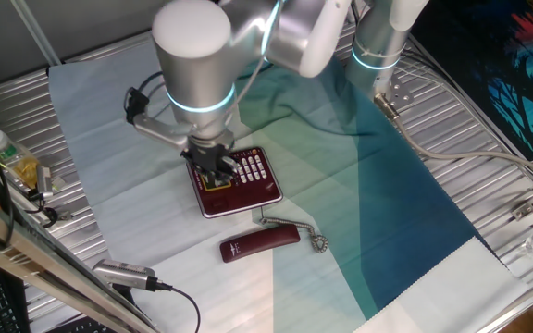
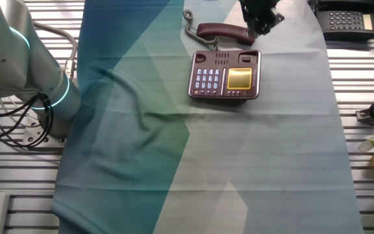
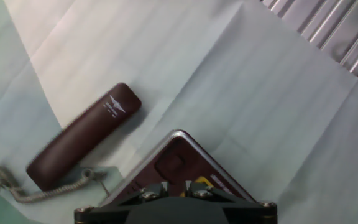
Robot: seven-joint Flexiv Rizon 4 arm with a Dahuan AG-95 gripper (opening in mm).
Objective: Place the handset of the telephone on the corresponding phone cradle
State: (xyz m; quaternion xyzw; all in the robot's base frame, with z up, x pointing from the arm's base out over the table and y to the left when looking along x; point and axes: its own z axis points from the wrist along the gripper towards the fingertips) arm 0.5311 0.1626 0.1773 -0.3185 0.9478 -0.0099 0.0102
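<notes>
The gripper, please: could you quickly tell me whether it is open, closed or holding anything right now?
Gripper: above the telephone, holding nothing; open or shut cannot be told. The handset lies on the cloth.

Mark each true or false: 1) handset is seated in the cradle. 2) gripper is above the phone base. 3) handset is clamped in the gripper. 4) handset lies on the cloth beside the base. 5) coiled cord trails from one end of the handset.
1) False. The handset lies on the cloth, off the phone cradle of the telephone.
2) True. The gripper hovers over the telephone's display end.
3) False. The handset sits apart from the gripper, on the cloth; nothing shows between the fingers.
4) True. It rests alongside the telephone, with a gap between them.
5) True. The silvery coiled cord runs from one end of the handset.
</notes>
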